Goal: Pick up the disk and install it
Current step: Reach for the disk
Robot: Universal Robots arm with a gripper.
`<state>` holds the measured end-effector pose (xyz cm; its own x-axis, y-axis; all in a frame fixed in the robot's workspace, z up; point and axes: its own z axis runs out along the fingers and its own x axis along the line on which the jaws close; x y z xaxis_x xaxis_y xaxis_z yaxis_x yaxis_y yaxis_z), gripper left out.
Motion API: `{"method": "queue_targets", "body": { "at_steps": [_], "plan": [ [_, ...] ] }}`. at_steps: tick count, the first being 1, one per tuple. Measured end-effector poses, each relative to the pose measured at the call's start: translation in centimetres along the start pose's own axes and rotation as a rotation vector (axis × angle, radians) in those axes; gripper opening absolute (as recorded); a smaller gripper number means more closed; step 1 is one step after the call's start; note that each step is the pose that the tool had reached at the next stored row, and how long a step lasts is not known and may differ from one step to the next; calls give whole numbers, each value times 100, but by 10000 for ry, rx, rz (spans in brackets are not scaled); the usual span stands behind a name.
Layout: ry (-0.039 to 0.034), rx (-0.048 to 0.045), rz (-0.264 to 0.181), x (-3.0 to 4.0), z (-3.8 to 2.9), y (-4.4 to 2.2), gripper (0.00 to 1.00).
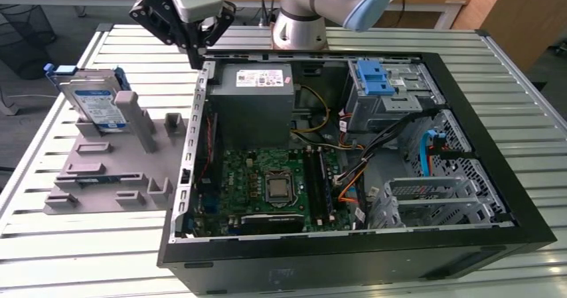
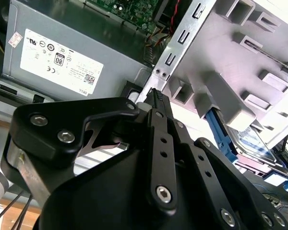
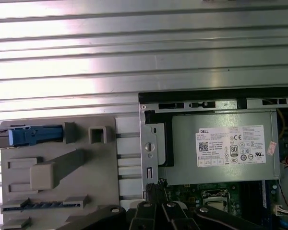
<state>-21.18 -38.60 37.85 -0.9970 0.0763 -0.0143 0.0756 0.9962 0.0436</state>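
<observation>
Exterior view: noted the Universal Robots arm (image 1: 306, 12) rooted at 12 o'clock, wrist out at 11 o'clock, gripper (image 1: 196, 62) pointing straight down. Found its tips just beside the 11 o'clock corner of the open computer case (image 1: 354, 261), near the power supply (image 1: 257, 92) and between the case and the grey fixture (image 1: 106, 178). Saw the fingers (image 2: 161, 143) pressed together in both wrist views, gripping nothing.

Located the disk (image 1: 95, 105) at 10 o'clock, well apart from the gripper, standing on edge in a slot of the fixture on the slatted metal table (image 1: 80, 265). Read the label face as turned toward 5 o'clock, leaning back a little. Judged the long axis roughly upright, top tipped toward 11 o'clock — not certain.
</observation>
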Motion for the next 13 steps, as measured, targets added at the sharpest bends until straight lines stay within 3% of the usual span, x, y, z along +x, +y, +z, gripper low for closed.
{"method": "queue_targets", "body": {
  "at_steps": [13],
  "plan": [
    [-1,-1,0,96,5,3,11]
  ]
}}
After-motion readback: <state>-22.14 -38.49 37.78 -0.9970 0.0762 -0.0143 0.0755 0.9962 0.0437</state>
